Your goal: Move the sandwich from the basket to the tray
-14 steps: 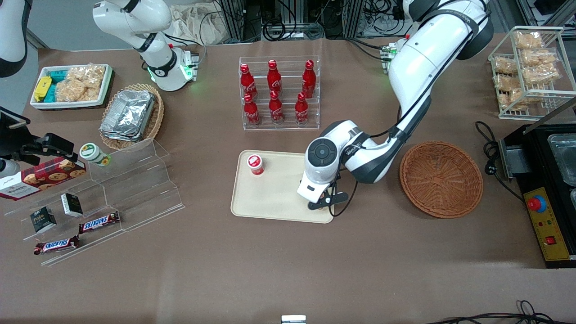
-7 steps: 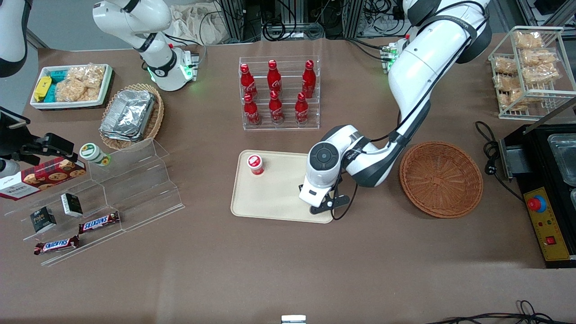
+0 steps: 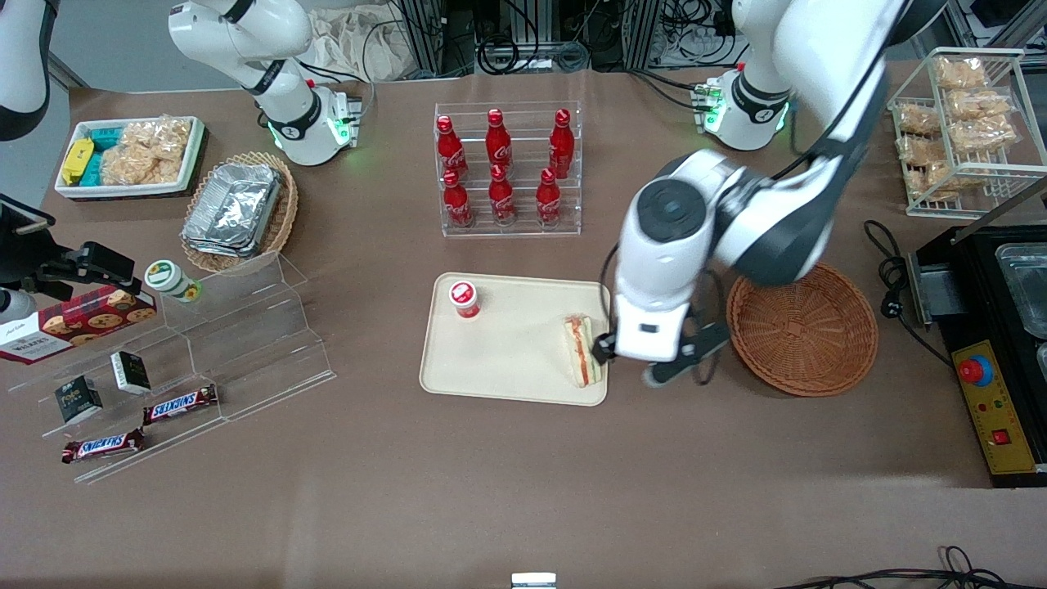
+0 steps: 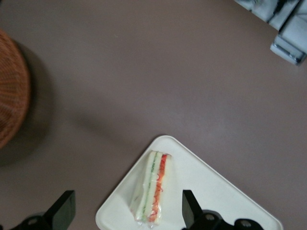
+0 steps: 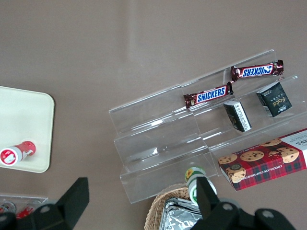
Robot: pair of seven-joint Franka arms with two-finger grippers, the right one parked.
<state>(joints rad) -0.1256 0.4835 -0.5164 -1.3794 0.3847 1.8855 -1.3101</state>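
Front view: sandwich lies on tray corner nr basket; my claw, fingers apart, hangs above.

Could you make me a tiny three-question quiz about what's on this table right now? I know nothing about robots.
1. True or false: the sandwich lies in the basket.
2. What stands on the tray at the corner farthest from the sandwich?
A. a red-capped bottle
B. a Snickers bar
C. a foil container
3. Are the gripper fingers open or shut?

Key:
1. False. The sandwich lies on the tray, near the tray's edge toward the basket.
2. A, the small red-capped bottle.
3. Open. The gripper hangs above the sandwich without touching it, a finger on each side in the wrist view.
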